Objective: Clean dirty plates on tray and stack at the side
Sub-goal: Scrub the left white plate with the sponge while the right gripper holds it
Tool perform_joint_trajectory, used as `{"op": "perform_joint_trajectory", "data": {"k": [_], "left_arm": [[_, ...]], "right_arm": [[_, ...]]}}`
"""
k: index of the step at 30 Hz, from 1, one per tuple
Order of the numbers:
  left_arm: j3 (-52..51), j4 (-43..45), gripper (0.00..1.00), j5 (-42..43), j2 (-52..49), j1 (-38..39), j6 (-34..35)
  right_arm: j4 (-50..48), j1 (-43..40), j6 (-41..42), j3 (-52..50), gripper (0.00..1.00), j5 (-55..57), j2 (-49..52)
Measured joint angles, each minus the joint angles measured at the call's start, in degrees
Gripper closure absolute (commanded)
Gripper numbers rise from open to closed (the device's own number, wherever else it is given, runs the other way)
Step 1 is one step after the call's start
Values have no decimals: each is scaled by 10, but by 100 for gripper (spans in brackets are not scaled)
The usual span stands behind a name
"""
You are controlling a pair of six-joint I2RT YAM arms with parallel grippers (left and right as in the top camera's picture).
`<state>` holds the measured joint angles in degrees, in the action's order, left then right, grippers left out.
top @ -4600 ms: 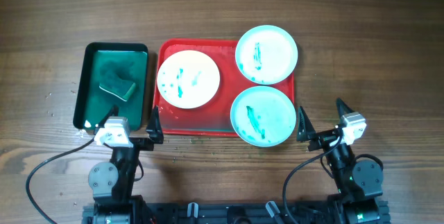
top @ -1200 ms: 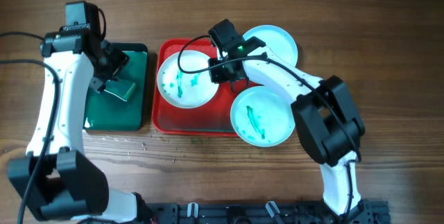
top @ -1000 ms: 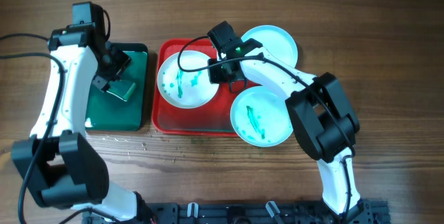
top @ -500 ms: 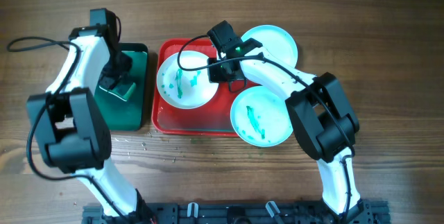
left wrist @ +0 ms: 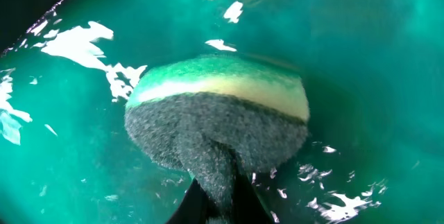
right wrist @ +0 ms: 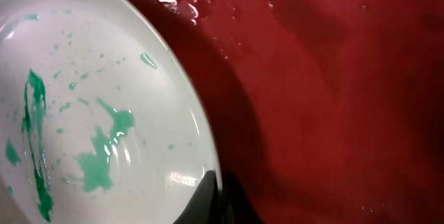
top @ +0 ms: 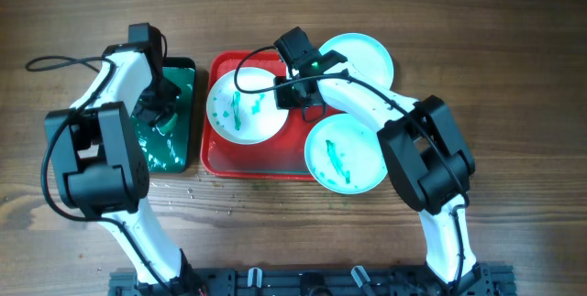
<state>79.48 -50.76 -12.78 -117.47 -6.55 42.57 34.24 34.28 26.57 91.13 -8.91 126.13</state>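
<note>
Three white plates with turquoise rims carry green smears. The left plate (top: 240,108) lies in the red tray (top: 261,160). My right gripper (top: 292,95) is shut on its right rim, seen close in the right wrist view as fingertips (right wrist: 211,195) pinching the plate's edge (right wrist: 104,127) over the tray floor (right wrist: 333,92). A second plate (top: 362,58) sits at the tray's back right corner, and the third (top: 347,154) overhangs the front right corner. My left gripper (left wrist: 218,200) is shut on a green and grey sponge (left wrist: 218,123).
The sponge rests in a dark green tray (top: 172,145) with wet, glinting liquid (left wrist: 76,44), left of the red tray. Water drops (top: 188,191) dot the wooden table in front of both trays. Black cables trail from both arms.
My left gripper has come down onto the sponge in the green tray and closed on it. The right gripper has come down to the plate's rim and closed on it.
</note>
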Motion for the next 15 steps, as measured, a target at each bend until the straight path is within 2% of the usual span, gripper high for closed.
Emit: {"op": "perform_joint_trajectory", "data": {"k": [6, 10, 15], "left_arm": [[0, -20, 96, 76, 70, -2, -129], [3, -27, 96, 187, 141, 7, -210], [-4, 3, 96, 218, 140, 128, -240]], "right_arm": [[30, -3, -39, 7, 96, -23, 0], [61, -16, -44, 9, 96, -57, 0], [64, -65, -60, 9, 96, -87, 0]]}}
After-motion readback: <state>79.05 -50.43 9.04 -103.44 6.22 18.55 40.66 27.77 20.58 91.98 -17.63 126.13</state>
